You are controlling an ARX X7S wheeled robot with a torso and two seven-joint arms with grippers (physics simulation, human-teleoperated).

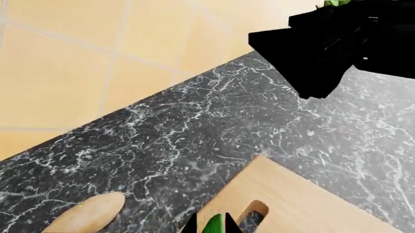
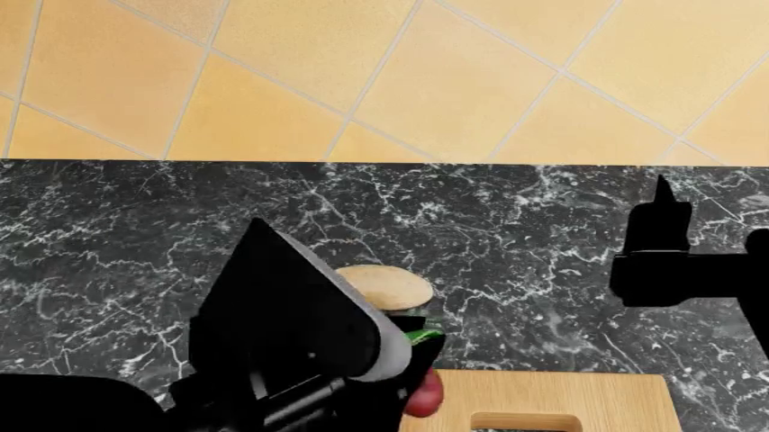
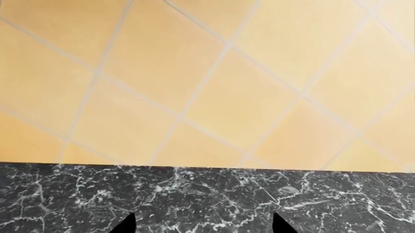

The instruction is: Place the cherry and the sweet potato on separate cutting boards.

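The cherry (image 2: 423,394) shows as a dark-red lobe under the left pincer (image 2: 415,360), right at the far left corner of the cutting board (image 2: 601,396) — it looks held, though the jaws are hidden, so I cannot tell their state. The board lies just to the right of it. The sweet potato (image 2: 384,285) lies just beyond on the black marble bench (image 2: 121,243), long axis roughly left-right, nearer the left arm. The right pincer (image 2: 664,225) hovers well apart; its spread I cannot tell. Tan wall tiles (image 2: 481,72) lie beyond.
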